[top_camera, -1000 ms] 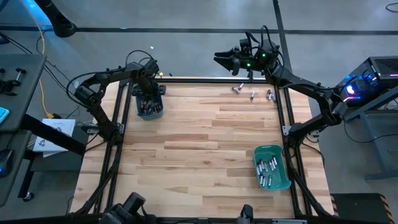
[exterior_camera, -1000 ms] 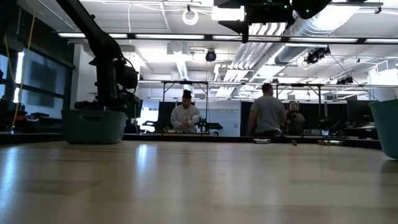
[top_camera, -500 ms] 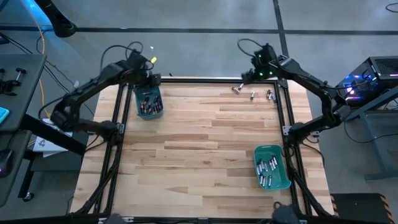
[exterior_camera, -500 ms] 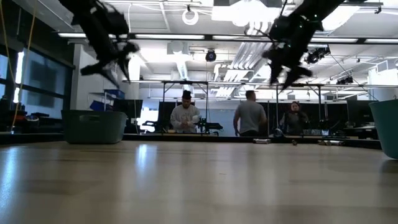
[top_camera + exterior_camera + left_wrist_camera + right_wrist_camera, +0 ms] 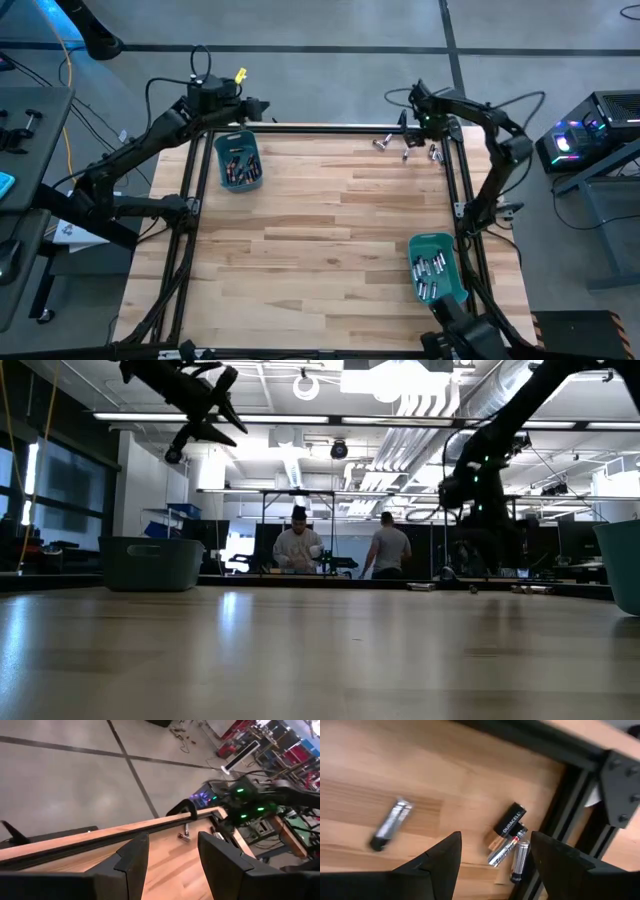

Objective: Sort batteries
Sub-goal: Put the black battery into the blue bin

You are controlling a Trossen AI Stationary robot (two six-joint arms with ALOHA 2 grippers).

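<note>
Loose batteries lie on their sides at the table's far right corner: one dark cell [image 5: 510, 822], two silvery ones beside it [image 5: 507, 851] and another silvery one apart [image 5: 392, 825]; in the high view they show as a small group [image 5: 405, 150]. My right gripper [image 5: 495, 837] hangs open above them [image 5: 413, 132], touching none. A teal bin at the far left [image 5: 238, 165] holds dark batteries. A teal bin at the near right [image 5: 437, 267] holds silvery ones. My left gripper [image 5: 256, 104] is open, raised beyond the left bin's far side.
A black frame rail [image 5: 330, 128] runs along the table's far edge, right beside the loose batteries. The bare wood of the table's middle [image 5: 330, 230] lies between the two bins. People stand in the room beyond the table [image 5: 385, 550].
My left gripper has risen out of the far-left bin and swung up past the table's far edge, tipping toward level. My right gripper has come in from beyond the far edge and dropped toward the loose batteries at the far right corner, turning to point down.
</note>
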